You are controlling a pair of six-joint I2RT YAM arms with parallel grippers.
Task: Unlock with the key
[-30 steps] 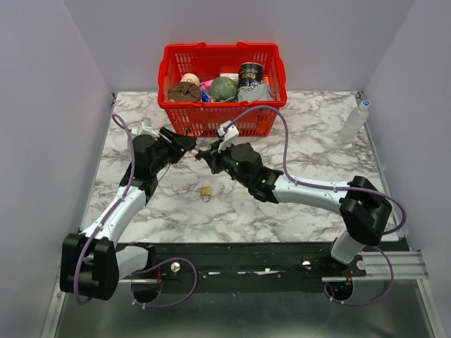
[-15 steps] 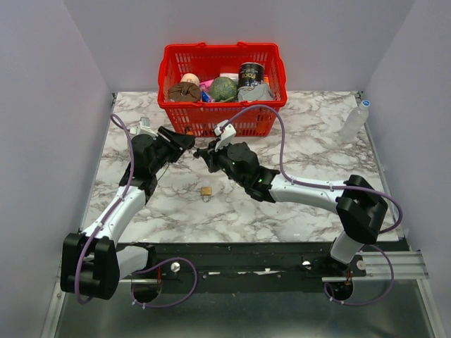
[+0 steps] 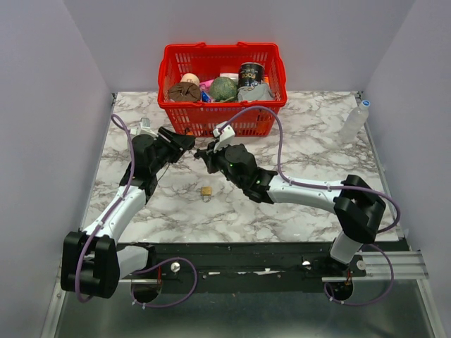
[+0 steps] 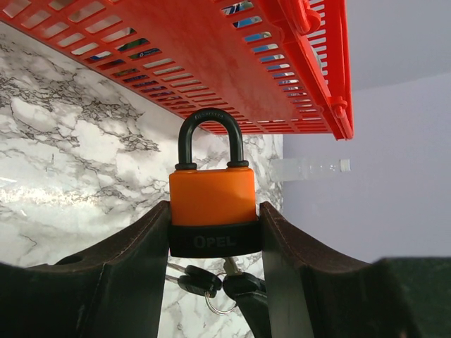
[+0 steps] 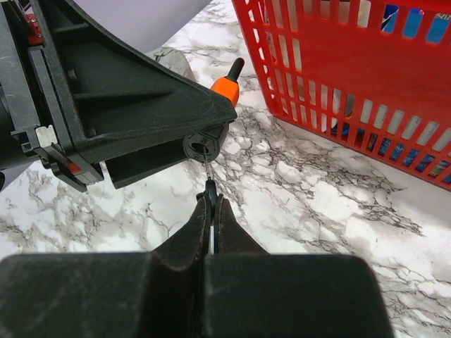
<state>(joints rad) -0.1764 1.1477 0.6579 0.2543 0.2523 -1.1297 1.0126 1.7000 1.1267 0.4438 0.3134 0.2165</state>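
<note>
Key [image 5: 209,176] pinched in your right arm's [image 3: 303,189] closed jaws, its blade at the keyhole under the orange-and-black padlock [image 4: 212,197], which your left arm's [image 3: 123,201] jaws clamp by its sides. Both hang above the worktop [image 3: 317,151] near its far edge, before the red basket [image 3: 246,121].

The left gripper [image 4: 215,211] clamps the orange-and-black padlock [image 4: 211,197] by its black base, one dark finger [image 4: 127,260] on each side; the padlock's black shackle [image 4: 209,113] stands upright and closed; behind and above the padlock runs the red basket [image 4: 211,56]; left of it lies the marble table [image 4: 70,155]; to its right lies a clear bottle [image 4: 310,169]; just under it hang a black-headed key [image 4: 199,282] and a thin ring [image 4: 215,306].
</note>
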